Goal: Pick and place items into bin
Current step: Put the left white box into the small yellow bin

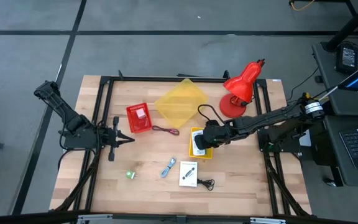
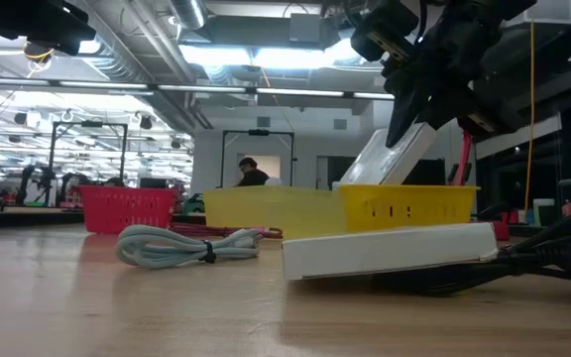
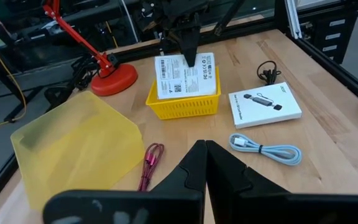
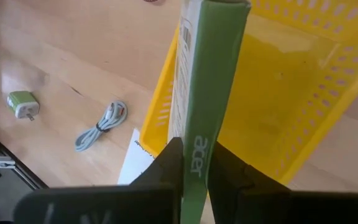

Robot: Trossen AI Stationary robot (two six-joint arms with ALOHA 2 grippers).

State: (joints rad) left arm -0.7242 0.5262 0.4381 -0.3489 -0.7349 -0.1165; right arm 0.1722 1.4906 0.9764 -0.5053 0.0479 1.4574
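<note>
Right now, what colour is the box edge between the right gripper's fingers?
Green, on the box; right wrist view shows it best.

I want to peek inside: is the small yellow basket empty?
No. A flat white box leans in the small yellow plastic basket, held by the right pincer.

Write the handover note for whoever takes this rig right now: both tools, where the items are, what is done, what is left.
Right tool: shut on the white box, holding it on edge over the small yellow bin; not released yet.
Left tool: shut, empty, waiting at the table's left.
Red basket: one white item inside.
Still loose on the table: second white box, black cord, blue-grey cable, green plug, dark red cord.
Left: release the box, then bin the five loose items.
</note>
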